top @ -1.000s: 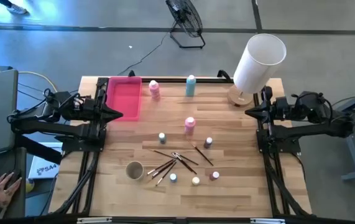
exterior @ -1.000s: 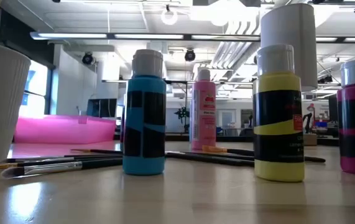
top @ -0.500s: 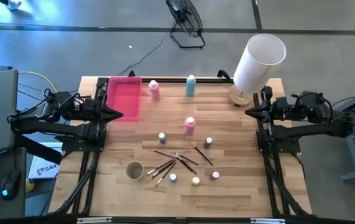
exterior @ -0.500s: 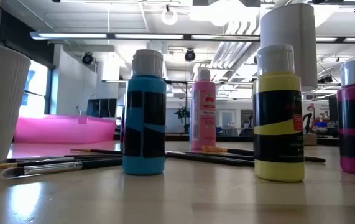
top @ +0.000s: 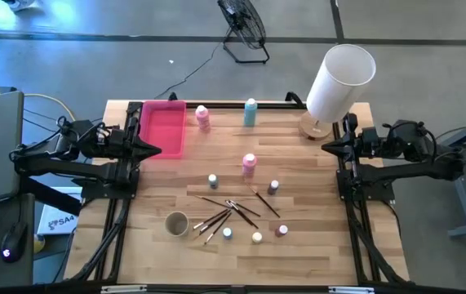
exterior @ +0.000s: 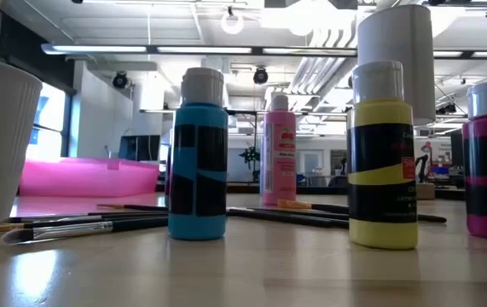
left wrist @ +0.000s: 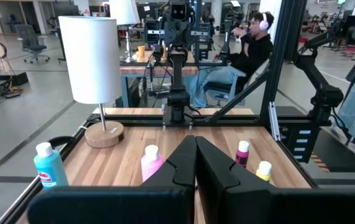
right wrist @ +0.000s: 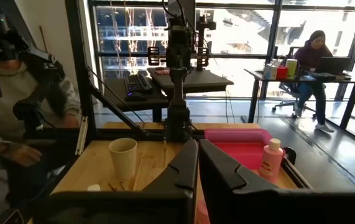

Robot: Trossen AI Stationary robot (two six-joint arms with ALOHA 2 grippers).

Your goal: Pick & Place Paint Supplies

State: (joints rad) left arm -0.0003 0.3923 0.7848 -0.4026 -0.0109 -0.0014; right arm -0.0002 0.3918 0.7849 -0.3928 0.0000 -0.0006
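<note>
Low in the high view, dark-handled brushes (top: pixel 228 212) lay fanned among small paint pots (top: pixel 228 233) beside a white cup (top: pixel 176 223). At mid-frame a pink bottle (top: pixel 249 164) stood on the desk (top: pixel 298 253). Further up, the left hand (top: pixel 157 149) and right hand (top: pixel 328 147) sat closed and empty at opposite edges, with a second pink bottle (top: pixel 203 117) and a teal bottle (top: pixel 250 113) beside the pink tray (top: pixel 162 131).

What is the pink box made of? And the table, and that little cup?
The pink tray looks like plastic: its thin walls glow slightly see-through in the low view. The table looks like wood, with pale planks, visible grain and a soft sheen. The cup looks like paper or thin plastic, off-white and matte with fine ribs on its side; the pictures can't settle which.
</note>
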